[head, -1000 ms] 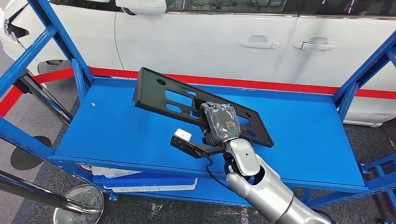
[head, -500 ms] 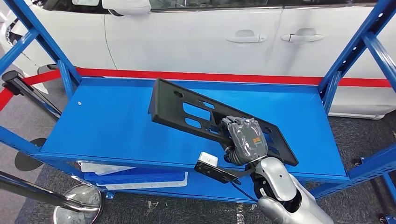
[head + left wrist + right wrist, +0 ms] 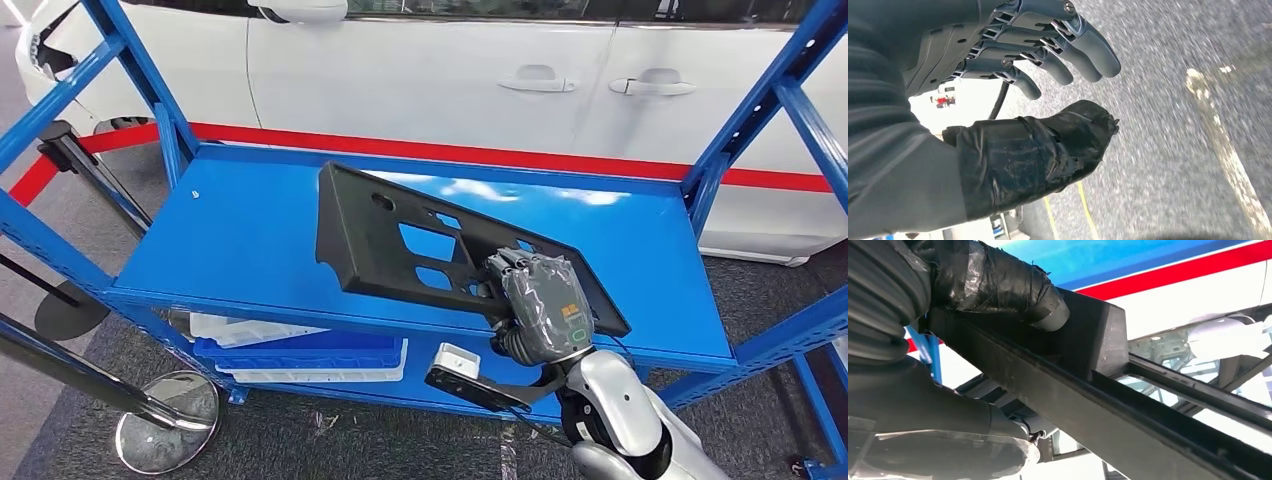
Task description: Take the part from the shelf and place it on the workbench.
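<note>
Right hand [image 3: 540,305] grips the flat black slotted plastic part [image 3: 400,240], lifted tilted above the blue steel shelf [image 3: 240,250]. Left hand [image 3: 1013,75] hangs empty, fingers apart. Transfer to workbench remains.

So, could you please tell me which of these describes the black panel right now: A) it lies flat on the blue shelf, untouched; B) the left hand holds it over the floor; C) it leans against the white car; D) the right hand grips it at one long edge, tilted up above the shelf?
D: the right hand grips the black panel at its near long edge, and the panel stands tilted above the blue shelf; the left hand holds nothing.
</note>
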### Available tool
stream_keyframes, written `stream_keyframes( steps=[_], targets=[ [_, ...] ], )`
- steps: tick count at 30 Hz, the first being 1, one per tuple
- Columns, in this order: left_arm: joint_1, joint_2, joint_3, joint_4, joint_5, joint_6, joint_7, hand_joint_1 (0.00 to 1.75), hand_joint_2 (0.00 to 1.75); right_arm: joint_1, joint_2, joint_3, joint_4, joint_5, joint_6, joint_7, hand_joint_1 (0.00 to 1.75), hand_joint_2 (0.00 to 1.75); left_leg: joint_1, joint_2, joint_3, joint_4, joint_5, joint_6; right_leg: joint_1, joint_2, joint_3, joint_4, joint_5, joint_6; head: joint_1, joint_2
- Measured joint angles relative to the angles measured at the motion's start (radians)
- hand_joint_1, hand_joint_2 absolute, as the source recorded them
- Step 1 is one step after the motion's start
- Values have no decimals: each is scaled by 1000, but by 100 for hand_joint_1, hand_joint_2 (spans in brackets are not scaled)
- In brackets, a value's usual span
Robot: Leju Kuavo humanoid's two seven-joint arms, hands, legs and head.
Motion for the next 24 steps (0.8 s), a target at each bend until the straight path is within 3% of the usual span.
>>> stream_keyframes(
  steps=[1, 2, 3, 5, 7, 8, 11, 12, 13, 15, 16, 17, 18, 20, 22, 24],
  targets=[
    [0, 0, -1, 0, -2, 0, 0, 0, 175, 4, -4, 2, -9, 4, 0, 1, 175, 175, 1, 0, -14, 5, 6, -3, -5, 0, -3, 40, -12, 7, 0, 0],
    [0, 0, -2, 0, -5, 0, -1, 0, 175, 8, -7, 4, -18, 6, -1, 2, 175, 175, 4, 0, -30, 13, 12, -7, -10, 0, 9, 51, -3, 14, 0, 0],
    [-1, 0, -4, 0, -6, 0, -1, 0, 175, 10, -10, 7, -28, 7, -1, 1, 175, 175, 8, 0, -46, 23, 16, -12, -15, -1, 37, 27, 22, 21, 0, 0],
    [-2, 0, -8, 0, -8, 0, -2, 0, 175, 11, -12, 14, -52, 11, -1, 1, 175, 175, 13, 0, -78, 49, 22, -24, -23, -2, 123, -88, 57, 35, 2, 0],
    [-2, 1, -11, 0, -9, 0, -2, 0, 175, 13, -13, 22, -77, 16, 0, 2, 175, 175, 13, -1, -98, 71, 28, -38, -21, 1, 173, -172, 53, 27, 3, 0],
    [-1, 1, -12, 0, -10, 0, -2, 0, 175, 14, -13, 26, -88, 19, 1, 2, 175, 175, 13, -2, -103, 74, 33, -46, -17, 3, 176, -184, 47, 16, 3, 0],
    [2, 1, -15, 1, -9, 0, -2, 0, 175, 14, -13, 35, -112, 23, 6, 2, 175, 175, 16, -6, -118, 74, 44, -66, -16, 3, 148, -186, 71, -20, 1, 0],
    [3, 1, -15, 1, -9, 0, -2, 0, 175, 14, -13, 38, -118, 23, 8, 3, 175, 175, 18, -6, -129, 89, 21, -71, -18, 1, 136, -188, 83, -30, 1, 0],
    [3, 1, -16, 1, -9, 1, -2, 0, 175, 13, -14, 40, -124, 23, 10, 3, 175, 175, 19, -7, -144, 121, -20, -75, -19, 0, 123, -189, 95, -38, -2, 0],
    [4, 1, -16, 2, -7, 1, -2, 0, 175, 13, -15, 44, -133, 24, 13, 4, 175, 175, 21, -6, -171, 233, -118, -79, -19, -1, 96, -189, 117, -44, -5, 0],
    [4, 1, -16, 2, -6, 1, -3, 0, 175, 13, -16, 45, -137, 26, 17, 6, 175, 175, 21, -6, -174, 286, -141, -80, -17, -1, 82, -188, 128, -45, -6, 0],
    [4, 1, -16, 2, -5, 1, -3, 0, 175, 13, -16, 47, -141, 29, 22, 8, 175, 175, 21, -6, -166, 316, -140, -80, -16, -2, 69, -187, 138, -45, -5, 0],
    [3, 1, -17, 2, -4, 2, -4, 0, 175, 13, -17, 48, -146, 31, 27, 11, 175, 175, 21, -6, -142, 314, -121, -77, -14, -2, 55, -186, 148, -44, -5, 0],
    [0, 1, -17, 2, -2, 6, -5, 0, 175, 13, -20, 49, -159, 35, 39, 18, 175, 175, 19, -8, -46, 215, -84, -66, -13, -3, 32, -185, 168, -41, -5, 0],
    [-4, 1, -17, 2, 0, 8, -7, 0, 175, 12, -22, 49, -175, 36, 50, 25, 175, 175, 12, -11, 53, 79, -92, -55, -12, -3, 21, -188, 187, -31, -5, 0],
    [-6, 2, -17, 2, 3, 8, -8, 0, 175, 10, -26, 49, -188, 33, 63, 29, 175, 175, 4, -13, 82, 21, -99, -48, -13, -4, 22, -198, 208, -17, -7, 0]
  ],
)
